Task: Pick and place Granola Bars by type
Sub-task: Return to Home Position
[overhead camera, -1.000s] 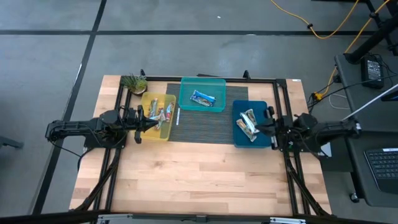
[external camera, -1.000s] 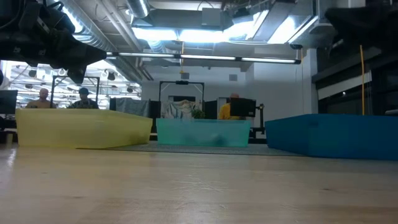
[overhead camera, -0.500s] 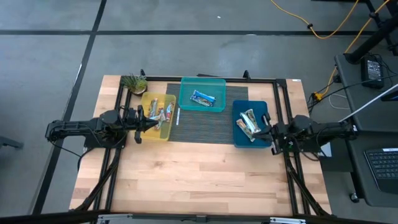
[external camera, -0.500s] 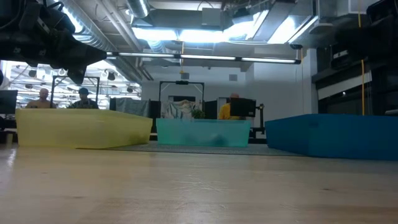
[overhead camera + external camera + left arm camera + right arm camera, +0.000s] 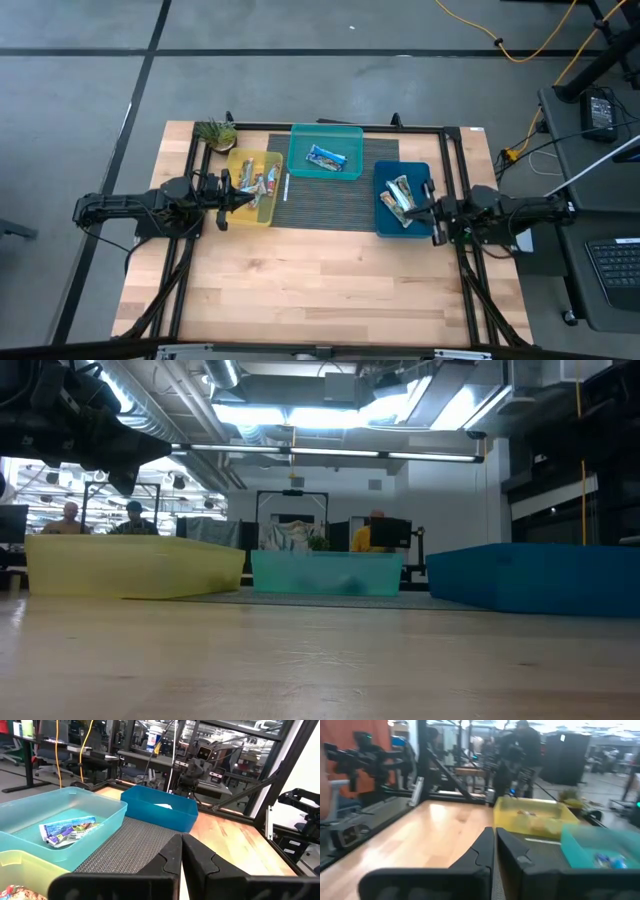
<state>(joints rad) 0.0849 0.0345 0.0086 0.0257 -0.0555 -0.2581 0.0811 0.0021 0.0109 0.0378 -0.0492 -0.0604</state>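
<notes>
Wooden table (image 5: 320, 270) carries binned Granola Bars (image 5: 400, 198), just beside the clenched, empty left tool (image 5: 238, 199) and right tool (image 5: 426, 207).

an overhead camera looks straight down on the whole tabletop (image 5: 300, 290); a low one peers level across it into the room; two wrist cameras face inward from opposite ends. all four share the teal bin (image 5: 325, 575).

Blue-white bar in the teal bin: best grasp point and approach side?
Pinch the blue-white bar across its narrow width at mid-length, coming straight down from above. It lies flat and alone on the floor of the teal bin, with its long axis slightly diagonal, so the fingers should turn to straddle it. The bin's walls would likely block a sideways approach.
</notes>
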